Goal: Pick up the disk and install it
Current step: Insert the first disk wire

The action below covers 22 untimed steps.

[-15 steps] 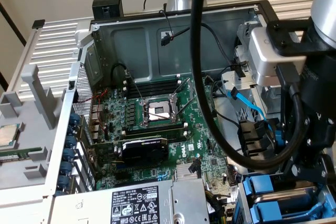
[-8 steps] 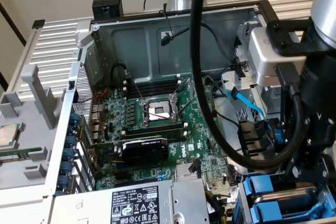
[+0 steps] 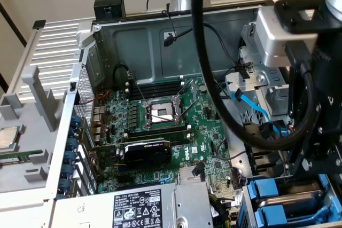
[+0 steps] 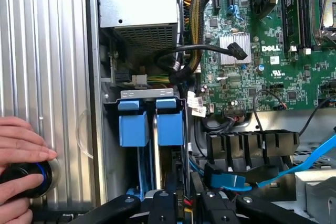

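Observation:
The disk [image 4: 178, 166] stands edge-on in the drive cage [image 4: 147, 94], and its blue plastic carrier end [image 4: 170, 124] sits beside a second blue carrier [image 4: 131, 128]. My gripper [image 4: 186, 203] is right at the disk's near edge, with black fingers [image 4: 163, 203] close on either side of it, not shut on the disk. In the exterior view, my gripper [image 3: 315, 169] hangs over the blue carriers [image 3: 267, 191] at the case's lower right corner.
A person's hand [image 4: 21, 145] rests on a round black button [image 4: 26, 179] on the case's ribbed side. A grey power-supply box [image 3: 139, 206] lies beside the cage. A blue cable [image 4: 294, 169] and black cables [image 4: 210, 51] cross nearby. The motherboard [image 3: 160, 132] fills the case's middle.

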{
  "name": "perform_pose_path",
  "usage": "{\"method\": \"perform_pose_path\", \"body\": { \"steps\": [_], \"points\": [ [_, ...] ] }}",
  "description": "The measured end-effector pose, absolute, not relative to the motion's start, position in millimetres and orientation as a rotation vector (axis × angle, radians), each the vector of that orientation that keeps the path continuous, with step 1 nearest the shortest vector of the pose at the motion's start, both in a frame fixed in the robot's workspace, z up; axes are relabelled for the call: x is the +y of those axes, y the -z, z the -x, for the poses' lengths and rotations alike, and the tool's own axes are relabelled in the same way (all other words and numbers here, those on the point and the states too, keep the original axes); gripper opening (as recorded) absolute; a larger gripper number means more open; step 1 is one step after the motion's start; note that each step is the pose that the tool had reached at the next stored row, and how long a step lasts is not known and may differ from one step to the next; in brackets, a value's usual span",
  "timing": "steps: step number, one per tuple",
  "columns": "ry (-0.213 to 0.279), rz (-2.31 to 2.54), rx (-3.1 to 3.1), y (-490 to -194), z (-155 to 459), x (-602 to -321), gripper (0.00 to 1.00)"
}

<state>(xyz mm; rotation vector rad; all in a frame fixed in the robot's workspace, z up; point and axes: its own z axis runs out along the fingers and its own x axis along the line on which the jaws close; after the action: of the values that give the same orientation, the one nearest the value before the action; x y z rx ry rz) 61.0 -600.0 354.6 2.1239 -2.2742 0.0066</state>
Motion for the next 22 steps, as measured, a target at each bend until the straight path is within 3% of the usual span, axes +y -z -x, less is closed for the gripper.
{"method": "perform_pose_path", "body": {
  "steps": [11,22],
  "points": [
    [-0.024,-2.116,-2.267,-398,-61,-599,0.25],
    [-0.036,-2.111,-2.263,-402,-52,-595,0.25]
  ]
}}
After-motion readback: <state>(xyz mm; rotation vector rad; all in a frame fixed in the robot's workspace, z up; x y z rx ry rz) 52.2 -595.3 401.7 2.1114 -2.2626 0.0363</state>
